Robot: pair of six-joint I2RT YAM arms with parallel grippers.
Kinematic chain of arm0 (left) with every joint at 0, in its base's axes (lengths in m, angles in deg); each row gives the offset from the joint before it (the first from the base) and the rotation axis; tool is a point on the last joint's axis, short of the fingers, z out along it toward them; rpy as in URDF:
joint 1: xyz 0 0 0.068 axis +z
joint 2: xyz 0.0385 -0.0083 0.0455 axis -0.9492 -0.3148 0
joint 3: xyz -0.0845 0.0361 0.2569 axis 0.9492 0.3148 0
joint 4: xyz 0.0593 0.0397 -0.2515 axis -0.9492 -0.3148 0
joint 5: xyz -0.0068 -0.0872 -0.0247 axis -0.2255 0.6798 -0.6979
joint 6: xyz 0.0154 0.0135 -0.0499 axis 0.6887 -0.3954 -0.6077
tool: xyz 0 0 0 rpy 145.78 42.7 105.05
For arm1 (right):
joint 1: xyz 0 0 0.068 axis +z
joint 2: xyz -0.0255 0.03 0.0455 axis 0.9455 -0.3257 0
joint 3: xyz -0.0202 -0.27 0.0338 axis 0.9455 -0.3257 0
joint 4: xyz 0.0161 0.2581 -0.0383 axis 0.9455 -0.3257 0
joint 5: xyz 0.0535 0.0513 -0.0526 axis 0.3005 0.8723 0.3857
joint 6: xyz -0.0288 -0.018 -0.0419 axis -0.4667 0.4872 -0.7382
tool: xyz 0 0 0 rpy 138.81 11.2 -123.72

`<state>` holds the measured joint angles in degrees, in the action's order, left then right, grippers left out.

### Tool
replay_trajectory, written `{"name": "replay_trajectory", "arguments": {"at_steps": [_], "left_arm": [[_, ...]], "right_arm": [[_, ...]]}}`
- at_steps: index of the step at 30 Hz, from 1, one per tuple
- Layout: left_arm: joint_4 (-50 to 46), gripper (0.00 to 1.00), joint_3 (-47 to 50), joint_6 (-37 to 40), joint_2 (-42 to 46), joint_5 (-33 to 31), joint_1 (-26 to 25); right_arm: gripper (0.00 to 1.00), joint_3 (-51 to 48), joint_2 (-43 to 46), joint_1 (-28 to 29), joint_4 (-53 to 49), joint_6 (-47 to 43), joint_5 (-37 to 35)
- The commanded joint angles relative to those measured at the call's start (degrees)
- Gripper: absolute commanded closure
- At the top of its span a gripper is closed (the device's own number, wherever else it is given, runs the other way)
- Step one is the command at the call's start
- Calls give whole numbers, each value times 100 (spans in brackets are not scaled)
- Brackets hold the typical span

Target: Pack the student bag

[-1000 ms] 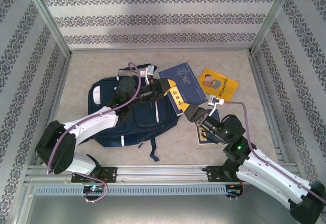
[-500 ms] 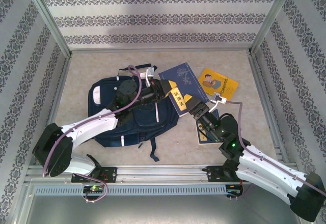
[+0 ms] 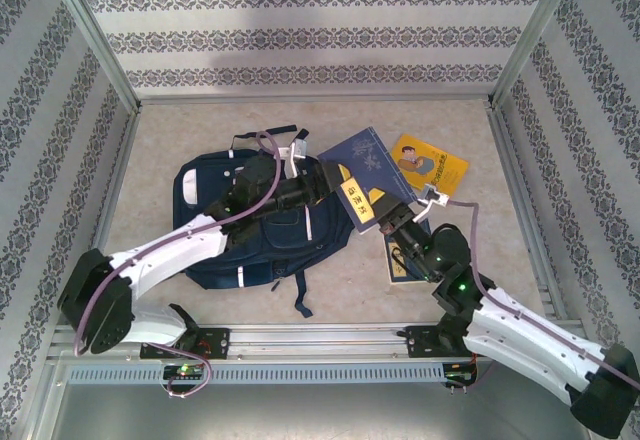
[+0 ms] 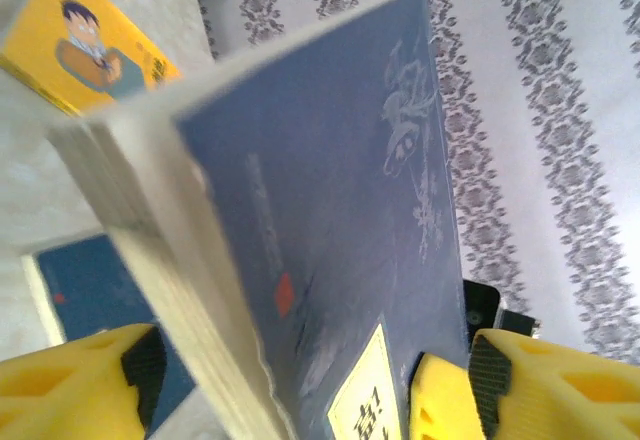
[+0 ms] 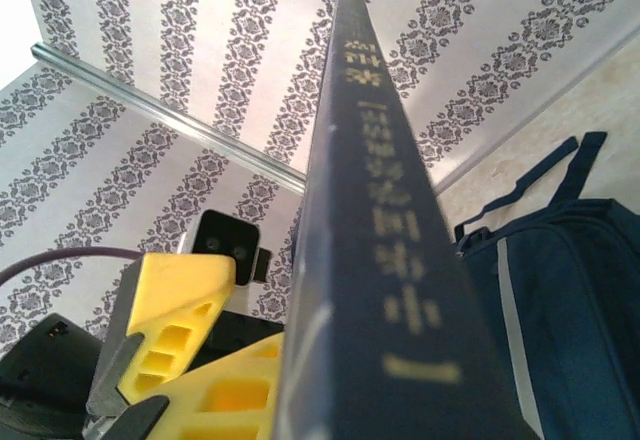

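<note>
One bag [image 3: 255, 245] lies left on the worktop [image 3: 190, 130], beside three books: a navy book [image 3: 365, 165], a yellow book [image 3: 428, 165] and a half-hidden book [image 3: 399, 263]. The right pincer [image 3: 386, 217] clamps the navy book, its yellow label [image 3: 360, 200] illegible; the left pincer [image 3: 326, 186] gapes astride it.

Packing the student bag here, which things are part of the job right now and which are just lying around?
In the job: student bag; blue book, gripped by the right pincer, the open left pincer around it.
Lying about, probably awaiting packing: yellow book; another book partly under the right arm.
</note>
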<state>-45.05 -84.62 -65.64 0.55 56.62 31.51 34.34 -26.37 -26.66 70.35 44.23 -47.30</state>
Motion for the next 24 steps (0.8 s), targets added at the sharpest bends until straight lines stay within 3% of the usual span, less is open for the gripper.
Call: {"name": "replay_trajectory", "arguments": {"at_steps": [1,5,7,16,24], "left_arm": [[-1811,12,-490,1287,477,-771,-47],[-3386,12,-895,1872,473,-1695,76],[-3803,14,-1000,1898,328,-1797,223],[-3827,22,-1265,2149,-803,-740,891],[-3185,33,-1211,2103,-1528,-188,959]], "right_arm": [[93,132,604,-106,-1097,-216,-331],[93,-108,1376,-264,-2121,-178,-442],[95,-114,1696,-332,-2705,-163,-485],[97,-398,2729,-459,-3570,-44,-450],[97,-528,2912,-495,-3676,-13,-320]]}}
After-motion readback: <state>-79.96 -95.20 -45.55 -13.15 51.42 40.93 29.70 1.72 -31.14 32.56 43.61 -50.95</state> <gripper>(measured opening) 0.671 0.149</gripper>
